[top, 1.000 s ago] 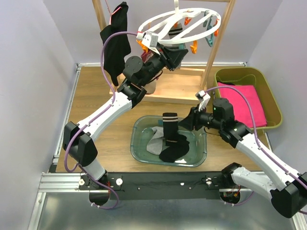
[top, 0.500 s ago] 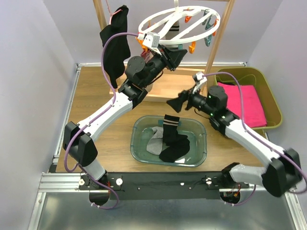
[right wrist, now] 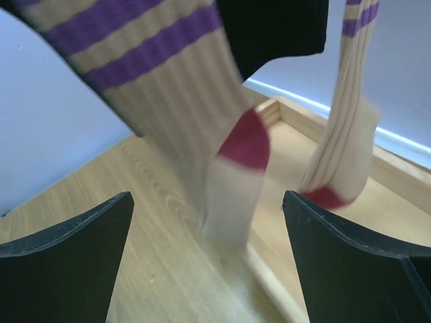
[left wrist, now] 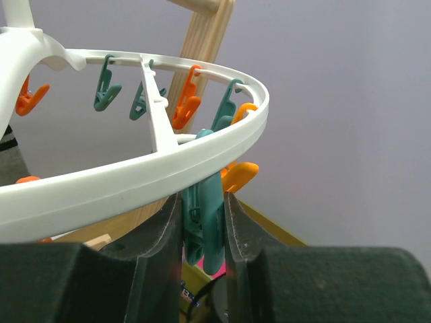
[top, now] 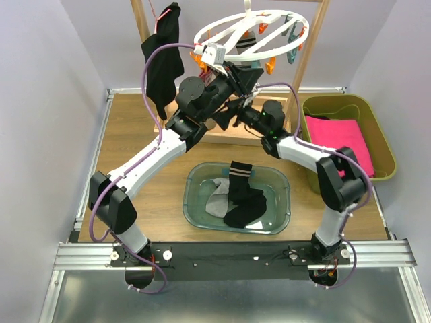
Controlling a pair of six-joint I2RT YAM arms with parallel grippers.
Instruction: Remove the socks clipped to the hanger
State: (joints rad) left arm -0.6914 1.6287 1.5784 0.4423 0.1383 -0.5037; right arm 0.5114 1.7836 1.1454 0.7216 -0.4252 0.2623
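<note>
The white ring hanger [top: 250, 30] hangs at the back from the wooden frame. My left gripper [top: 249, 73] reaches up under its rim [left wrist: 135, 182] and is shut on a teal peg [left wrist: 205, 225], squeezed between both fingers. My right gripper [top: 227, 118] sits just below the left one, open wide. Right in front of it hangs a tan sock with purple stripes and a red heel [right wrist: 209, 114]; a second one like it [right wrist: 347, 145] hangs to the right. A black sock [right wrist: 276, 27] dangles above them. Nothing is between the right fingers [right wrist: 74, 235].
A clear green basin [top: 195, 182] at the table's front holds a black sock with a striped cuff [top: 239, 192] and a grey sock [top: 215, 203]. A black garment [top: 163, 57] hangs back left. An olive bin [top: 377, 128] with pink cloth [top: 340, 141] stands right.
My right gripper let the black striped-cuff sock drop into the basin, opened wide and swung back and up to the hanging tan socks. The left gripper kept its hold on the peg.
</note>
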